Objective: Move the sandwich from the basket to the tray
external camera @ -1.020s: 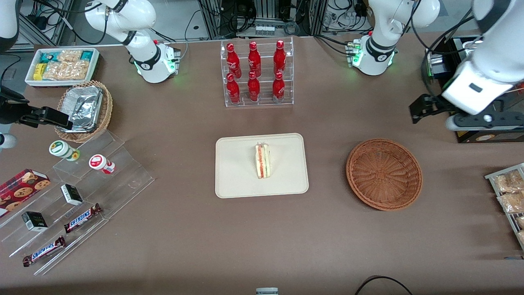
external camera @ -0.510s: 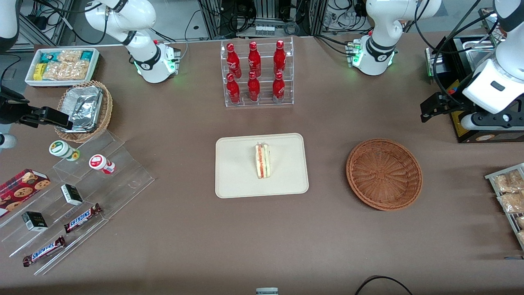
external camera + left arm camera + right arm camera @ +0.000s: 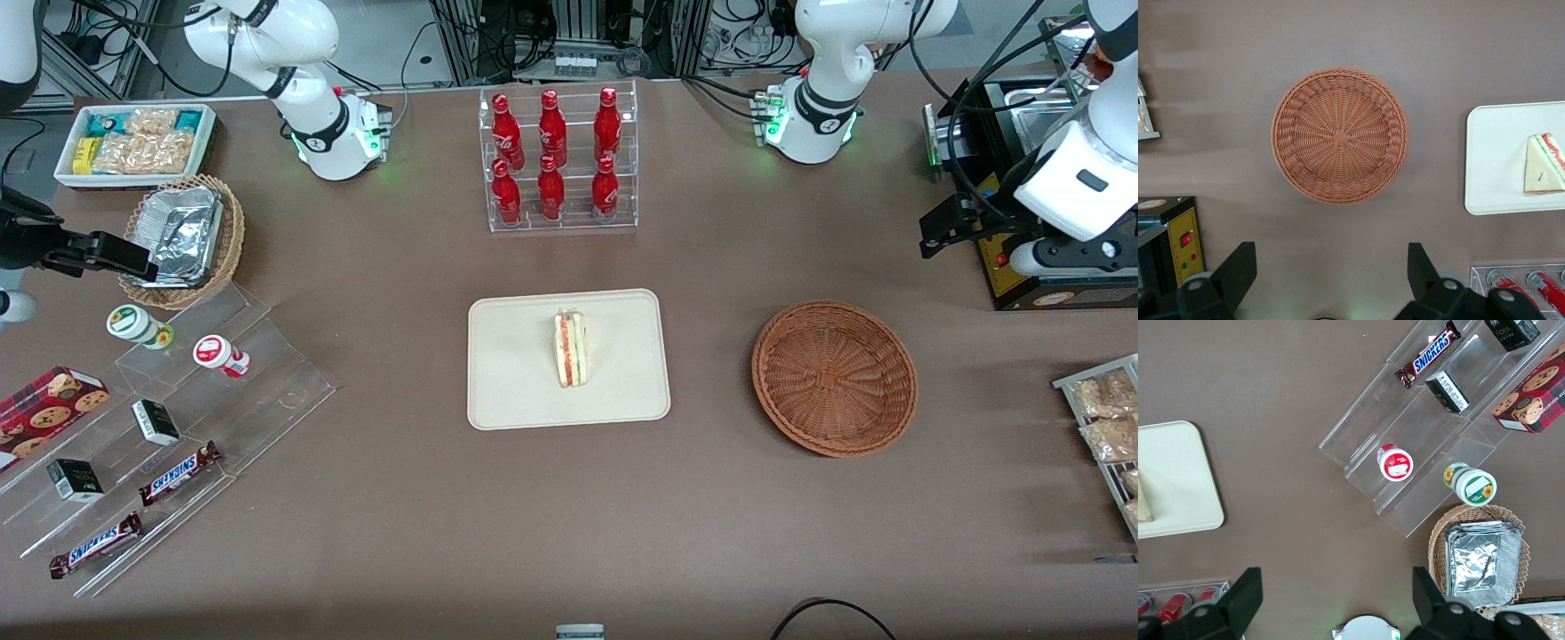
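The sandwich (image 3: 569,348) lies on the cream tray (image 3: 516,382) at the table's middle, its red and green filling edge showing. The reddish-brown wicker basket (image 3: 834,378) stands empty beside the tray, toward the working arm's end. My gripper (image 3: 932,233) hovers high above the table, farther from the front camera than the basket and clear of it, next to a black box. It is open with nothing between its fingers (image 3: 1238,267). The left wrist view looks down on the empty basket (image 3: 1339,135), the tray (image 3: 1495,160) and the sandwich (image 3: 1543,165).
A clear rack of red bottles (image 3: 558,160) stands farther from the front camera than the tray. A black box with a yellow panel (image 3: 1022,267) and a rack of snack bags (image 3: 1102,418) sit at the working arm's end. Acrylic steps (image 3: 258,391), a foil-lined basket (image 3: 182,236) and a white bin (image 3: 133,142) are at the parked arm's end.
My gripper has drawn back toward the working arm's end of the table, a little farther from the basket. The sandwich, tray and basket have not moved.
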Tool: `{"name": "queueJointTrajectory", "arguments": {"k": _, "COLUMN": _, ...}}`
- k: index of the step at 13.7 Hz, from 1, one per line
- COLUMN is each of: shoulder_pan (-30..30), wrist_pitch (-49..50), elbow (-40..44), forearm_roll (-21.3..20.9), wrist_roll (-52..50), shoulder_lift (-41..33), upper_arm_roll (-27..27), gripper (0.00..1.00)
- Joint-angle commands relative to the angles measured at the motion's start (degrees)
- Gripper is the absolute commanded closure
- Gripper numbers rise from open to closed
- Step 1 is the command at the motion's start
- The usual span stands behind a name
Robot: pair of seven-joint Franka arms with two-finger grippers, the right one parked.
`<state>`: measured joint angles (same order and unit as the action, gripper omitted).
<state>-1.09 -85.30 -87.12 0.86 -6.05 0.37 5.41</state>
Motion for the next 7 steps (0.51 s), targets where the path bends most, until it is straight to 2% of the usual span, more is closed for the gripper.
{"name": "queueJointTrajectory", "arguments": {"k": 1, "shoulder_pan": 0.83, "wrist_pitch": 1.98, "elbow": 0.89, "forearm_roll": 0.02, "wrist_roll": 0.69, "shoulder_lift": -0.81, "upper_arm_roll": -0.56, "gripper": 0.0}}
{"name": "queueJointTrajectory", "arguments": {"k": 7, "shoulder_pan": -1.72, "wrist_pitch": 1.98, "elbow": 0.98, "forearm_roll": -1.74, "wrist_roll": 0.69, "shoulder_lift": -0.37, "upper_arm_roll": -2.24, "gripper": 0.0}}
